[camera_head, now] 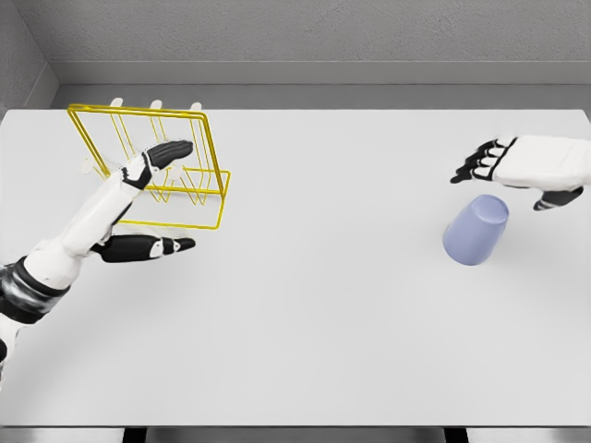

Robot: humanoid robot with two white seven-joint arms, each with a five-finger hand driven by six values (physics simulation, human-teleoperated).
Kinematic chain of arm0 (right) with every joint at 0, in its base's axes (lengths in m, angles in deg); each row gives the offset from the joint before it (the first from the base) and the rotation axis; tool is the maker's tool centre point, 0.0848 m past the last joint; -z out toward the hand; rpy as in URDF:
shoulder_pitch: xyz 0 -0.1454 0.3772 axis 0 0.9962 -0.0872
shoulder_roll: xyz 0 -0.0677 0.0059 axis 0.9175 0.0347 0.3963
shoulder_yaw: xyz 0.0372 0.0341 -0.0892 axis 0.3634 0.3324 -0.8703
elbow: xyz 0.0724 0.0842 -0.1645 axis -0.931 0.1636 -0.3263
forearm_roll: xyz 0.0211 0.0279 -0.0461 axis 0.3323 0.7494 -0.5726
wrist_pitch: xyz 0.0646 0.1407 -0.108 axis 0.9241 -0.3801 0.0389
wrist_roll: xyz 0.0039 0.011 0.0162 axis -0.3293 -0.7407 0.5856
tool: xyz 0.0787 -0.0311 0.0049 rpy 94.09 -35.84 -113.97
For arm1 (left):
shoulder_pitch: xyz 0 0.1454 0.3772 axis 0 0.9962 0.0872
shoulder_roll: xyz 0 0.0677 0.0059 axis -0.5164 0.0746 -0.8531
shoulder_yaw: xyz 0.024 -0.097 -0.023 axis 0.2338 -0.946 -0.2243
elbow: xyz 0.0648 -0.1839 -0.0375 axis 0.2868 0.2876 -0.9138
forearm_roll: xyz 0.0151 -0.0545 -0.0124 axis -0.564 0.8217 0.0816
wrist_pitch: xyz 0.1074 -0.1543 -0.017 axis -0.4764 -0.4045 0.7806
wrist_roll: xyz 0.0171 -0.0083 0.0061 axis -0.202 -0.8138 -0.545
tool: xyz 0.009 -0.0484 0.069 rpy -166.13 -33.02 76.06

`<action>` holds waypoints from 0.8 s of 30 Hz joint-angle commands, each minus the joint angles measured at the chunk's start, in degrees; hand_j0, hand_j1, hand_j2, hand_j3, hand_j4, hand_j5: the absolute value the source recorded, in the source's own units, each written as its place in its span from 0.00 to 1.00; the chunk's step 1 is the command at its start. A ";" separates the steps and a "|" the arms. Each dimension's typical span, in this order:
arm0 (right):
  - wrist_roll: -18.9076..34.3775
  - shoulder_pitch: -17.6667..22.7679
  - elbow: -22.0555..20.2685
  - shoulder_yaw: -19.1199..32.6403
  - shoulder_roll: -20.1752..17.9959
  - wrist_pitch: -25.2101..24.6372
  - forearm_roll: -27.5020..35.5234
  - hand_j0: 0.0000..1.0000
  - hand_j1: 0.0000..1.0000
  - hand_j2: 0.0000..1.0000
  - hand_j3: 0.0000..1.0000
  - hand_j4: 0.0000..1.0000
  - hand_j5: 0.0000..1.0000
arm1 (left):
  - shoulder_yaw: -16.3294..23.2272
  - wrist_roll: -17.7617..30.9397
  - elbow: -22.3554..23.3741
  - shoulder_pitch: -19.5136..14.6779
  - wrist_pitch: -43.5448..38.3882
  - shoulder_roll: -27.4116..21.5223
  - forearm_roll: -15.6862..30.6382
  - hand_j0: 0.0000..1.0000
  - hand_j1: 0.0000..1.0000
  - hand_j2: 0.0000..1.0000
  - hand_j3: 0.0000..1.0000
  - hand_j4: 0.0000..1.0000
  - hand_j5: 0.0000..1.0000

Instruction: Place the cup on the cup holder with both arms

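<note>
White table [305, 351], grey back wall [323, 32]

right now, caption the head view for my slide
Right robot hand hovers open above the blue cup while the left robot hand waits open by the yellow cup holder.

You see a thin yellow wire cup holder [152, 166] that looks like metal, a matt, smooth lavender cup [476, 230] like plastic, and a smooth, matt white table [314, 314]. Both hands, left [138, 208] and right [526, 166], show hard white shells with black fingers.
</note>
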 commanded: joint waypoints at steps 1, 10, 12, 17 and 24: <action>0.46 0.09 1.60 -1.40 1.26 -0.14 -2.62 1.00 1.00 1.00 1.00 1.00 1.00 | 5.65 -0.11 -0.03 0.00 -0.01 0.03 2.96 1.00 1.00 1.00 1.00 1.00 1.00; 0.46 0.09 3.36 -3.69 5.31 -0.14 -6.05 1.00 1.00 1.00 1.00 1.00 1.00 | 18.93 0.60 -0.03 -7.38 -0.01 -0.05 21.68 1.00 1.00 1.00 1.00 1.00 1.00; 0.46 0.09 3.45 -5.01 5.31 -0.14 -6.41 1.00 1.00 1.00 1.00 1.00 1.00 | 21.21 2.09 0.59 -9.14 -2.58 -0.05 24.58 1.00 1.00 1.00 1.00 1.00 1.00; 0.46 0.09 3.01 -5.27 5.22 -0.14 -6.49 1.00 1.00 1.00 1.00 1.00 1.00 | 22.10 4.73 4.54 -9.67 -13.91 4.78 24.76 1.00 1.00 1.00 1.00 1.00 1.00; 0.46 0.18 2.83 -5.27 5.04 -0.14 -6.49 0.94 0.94 0.94 0.94 0.94 0.94 | 21.83 4.73 9.46 -9.49 -16.55 4.61 28.10 1.00 1.00 1.00 1.00 1.00 1.00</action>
